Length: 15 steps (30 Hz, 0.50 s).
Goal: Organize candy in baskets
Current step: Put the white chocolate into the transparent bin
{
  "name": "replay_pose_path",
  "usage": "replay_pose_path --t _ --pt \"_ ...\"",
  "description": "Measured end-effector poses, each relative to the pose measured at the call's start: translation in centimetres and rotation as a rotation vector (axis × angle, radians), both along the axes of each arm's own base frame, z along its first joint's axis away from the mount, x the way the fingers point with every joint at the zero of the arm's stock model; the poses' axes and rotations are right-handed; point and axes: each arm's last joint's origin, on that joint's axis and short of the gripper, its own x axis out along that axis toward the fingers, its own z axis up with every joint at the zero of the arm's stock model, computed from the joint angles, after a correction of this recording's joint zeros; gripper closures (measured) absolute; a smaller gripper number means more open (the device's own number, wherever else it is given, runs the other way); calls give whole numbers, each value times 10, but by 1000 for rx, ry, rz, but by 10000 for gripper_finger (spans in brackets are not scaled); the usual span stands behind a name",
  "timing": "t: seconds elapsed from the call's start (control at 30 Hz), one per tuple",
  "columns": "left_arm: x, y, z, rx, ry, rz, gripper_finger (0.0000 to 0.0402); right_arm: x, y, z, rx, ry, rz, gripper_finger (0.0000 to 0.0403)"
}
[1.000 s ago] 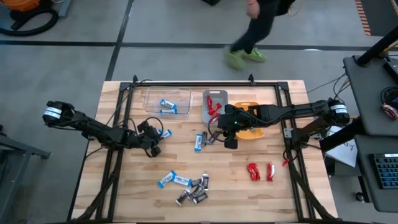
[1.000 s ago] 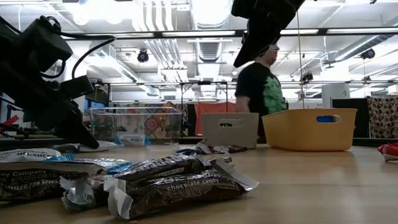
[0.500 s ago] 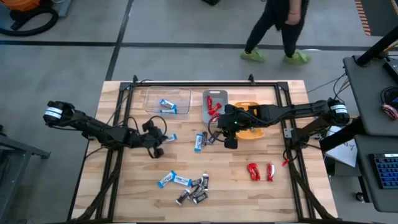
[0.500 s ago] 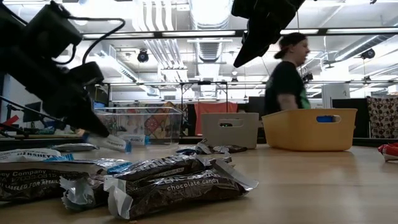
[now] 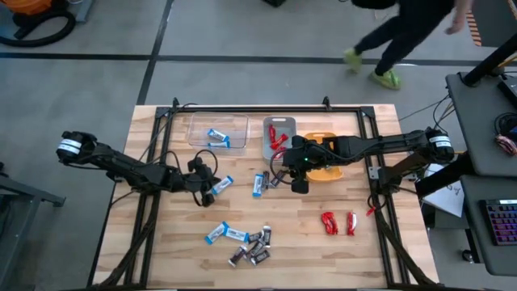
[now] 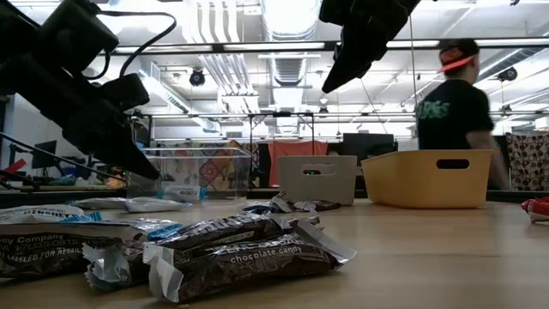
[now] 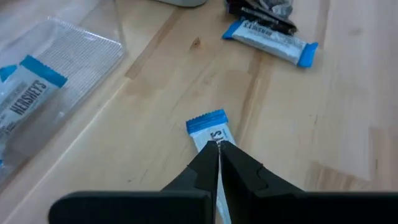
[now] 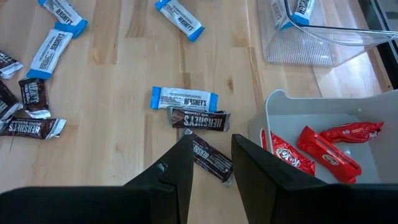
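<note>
Near the clear basket (image 5: pixel 218 129), the left hand (image 5: pixel 212 191) hovers shut and empty over a blue bar (image 5: pixel 222 185), its length pointing toward that basket. Over the brown bars (image 8: pixel 210 158), the right hand (image 8: pixel 209 155) hangs parted.

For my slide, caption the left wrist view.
Left gripper hovers shut and empty over a blue-and-white bar on the table beside the clear basket.

Wooden table (image 5: pixel 355 250), scattered candy (image 5: pixel 242 242), three baskets (image 5: pixel 218 129)
</note>
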Motion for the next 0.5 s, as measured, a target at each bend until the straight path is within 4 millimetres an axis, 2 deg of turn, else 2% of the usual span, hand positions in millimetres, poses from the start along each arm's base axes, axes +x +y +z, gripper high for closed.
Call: replay_pose_path --t 0.17,0.5 --pt "3 -3 -2 -37 -18 -20 358 0 0 0 0 0 0 300" --pt "11 -6 -22 19 38 29 199 0 1 0 5 -1 -3 300"
